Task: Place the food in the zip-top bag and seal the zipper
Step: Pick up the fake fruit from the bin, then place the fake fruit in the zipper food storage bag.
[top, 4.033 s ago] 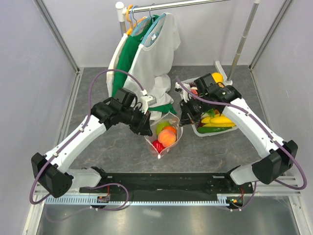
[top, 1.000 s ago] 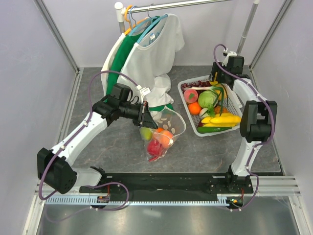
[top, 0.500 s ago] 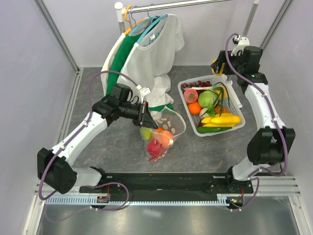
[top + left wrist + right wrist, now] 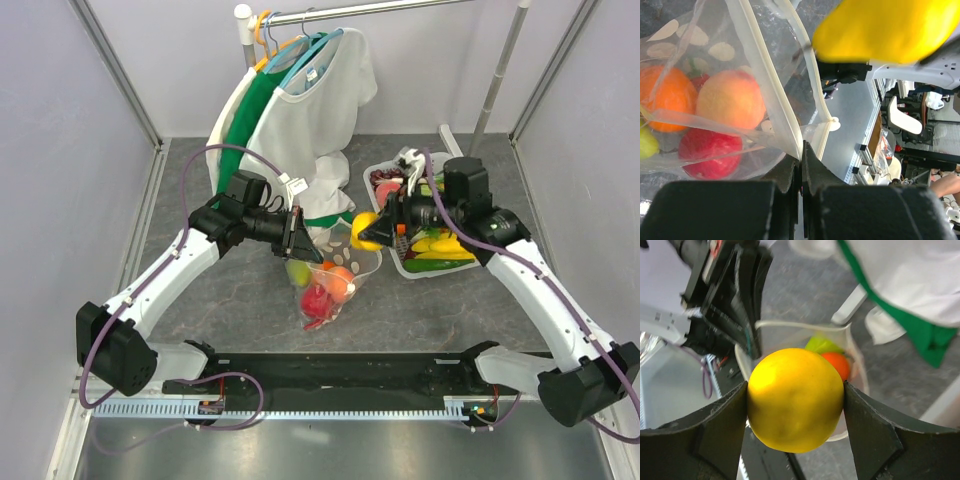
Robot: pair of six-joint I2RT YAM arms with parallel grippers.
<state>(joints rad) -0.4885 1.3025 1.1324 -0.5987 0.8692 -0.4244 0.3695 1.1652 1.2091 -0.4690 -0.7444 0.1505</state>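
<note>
Through the clear dotted zip-top bag [image 4: 350, 262] slumped on the grey bench [image 4: 420, 312], the glossy food [image 4: 345, 284] overlaps and is partly hidden. The left hand [image 4: 298, 243] pinches tight on the pale zipper [image 4: 771, 80] rim, holding the mouth agape. Just over that opening the right hand [image 4: 373, 230] clamps a smooth yellow lemon [image 4: 795, 400]. Beyond, its arm covers half the white basket [image 4: 415, 270].

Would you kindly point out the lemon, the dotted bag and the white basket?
lemon [image 4: 795, 397], right wrist view, middle of its skin.
dotted bag [image 4: 770, 75], left wrist view, pale mouth strip.
white basket [image 4: 412, 271], top view, near rim.
</note>
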